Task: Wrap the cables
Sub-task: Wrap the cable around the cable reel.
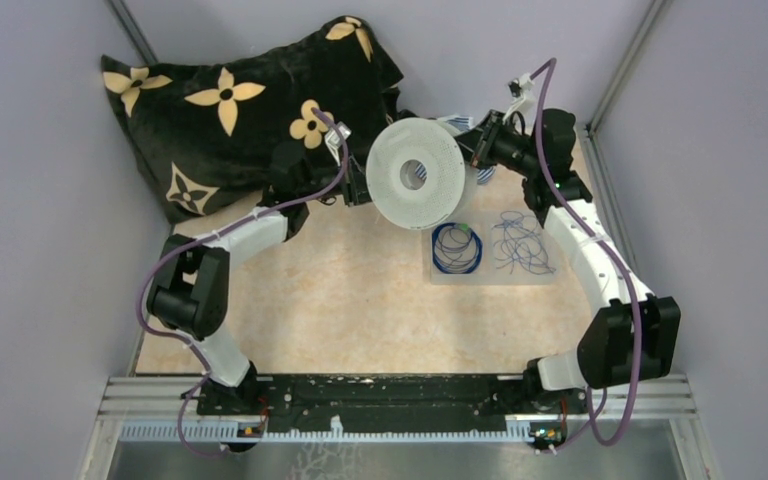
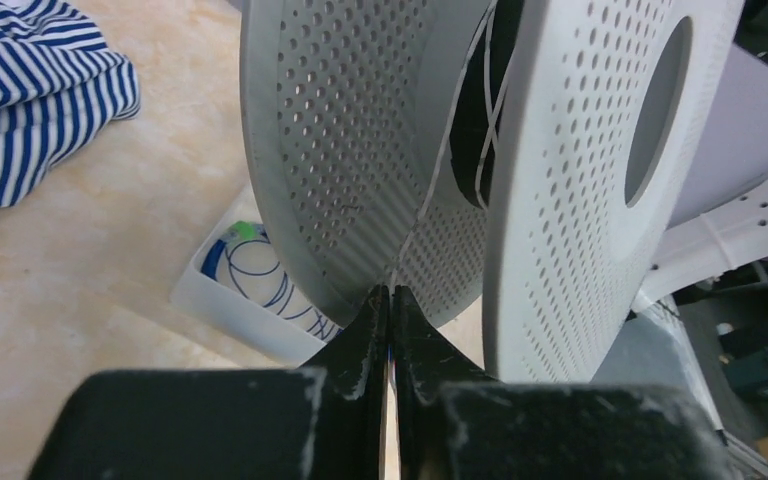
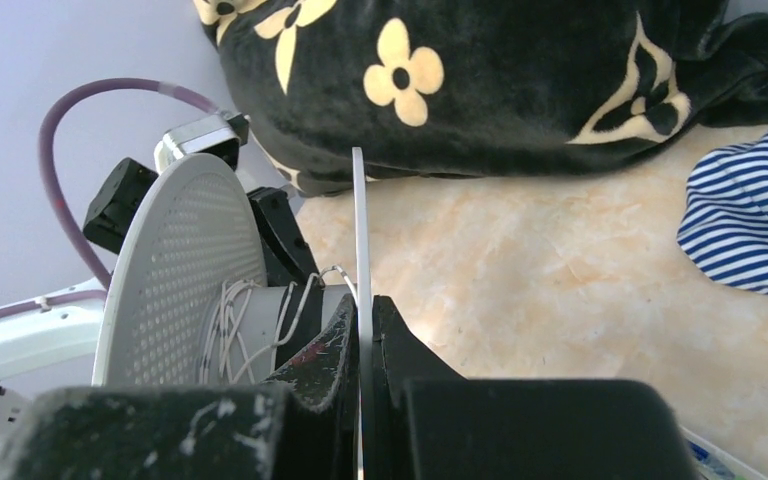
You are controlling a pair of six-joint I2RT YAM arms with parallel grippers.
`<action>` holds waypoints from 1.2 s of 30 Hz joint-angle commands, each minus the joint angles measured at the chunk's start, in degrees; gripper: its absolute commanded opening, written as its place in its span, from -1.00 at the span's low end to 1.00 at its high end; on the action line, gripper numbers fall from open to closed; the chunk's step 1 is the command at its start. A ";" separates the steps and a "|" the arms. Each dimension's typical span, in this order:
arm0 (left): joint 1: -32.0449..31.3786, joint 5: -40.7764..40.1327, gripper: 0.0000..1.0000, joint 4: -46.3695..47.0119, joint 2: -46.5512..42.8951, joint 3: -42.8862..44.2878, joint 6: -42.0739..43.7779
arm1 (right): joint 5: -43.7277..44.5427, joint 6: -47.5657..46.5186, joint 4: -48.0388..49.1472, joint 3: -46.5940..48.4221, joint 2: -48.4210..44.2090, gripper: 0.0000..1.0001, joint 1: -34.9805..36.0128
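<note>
Sharing one tray (image 1: 488, 272): one coil (image 1: 437, 248), one tangle (image 1: 522, 243); one spool (image 1: 400, 198) aloft

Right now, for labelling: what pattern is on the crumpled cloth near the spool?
The cloth has blue-and-white stripes, best seen in the left wrist view.

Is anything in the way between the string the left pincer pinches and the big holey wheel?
Nothing visible. The white cable runs straight from the left pincer up between the spool's two discs toward its core.
</note>
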 commanded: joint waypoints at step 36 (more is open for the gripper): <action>-3.14 11.09 -0.27 11.72 -2.19 -7.34 2.68 | -3.89 6.52 7.17 2.36 0.66 -1.00 -4.37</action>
